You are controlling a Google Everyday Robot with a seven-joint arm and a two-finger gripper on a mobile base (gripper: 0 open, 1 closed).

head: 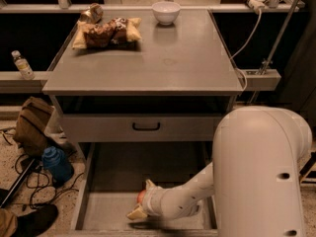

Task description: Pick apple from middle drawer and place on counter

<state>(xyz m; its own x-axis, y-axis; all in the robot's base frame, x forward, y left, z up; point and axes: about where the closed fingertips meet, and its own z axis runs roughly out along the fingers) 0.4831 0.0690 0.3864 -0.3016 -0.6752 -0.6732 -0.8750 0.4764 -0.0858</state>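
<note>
One gripper [142,200] low inside middle drawer [111,212], toward its front edge. Two pale fingers [136,214] part-spread, on either side of apple [141,196]. Apple sits between fingertips, at drawer floor level, left of drawer centre.

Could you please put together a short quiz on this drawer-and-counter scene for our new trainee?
1. True or false: the apple already lies on the counter.
2. What stands at the counter's far edge? A) a white bowl B) a kettle C) a plate
3. Fill in: the gripper is down inside the open ___.
Key: 1 false, the apple is in the middle drawer, at the gripper. 2 A. 3 middle drawer.
</note>
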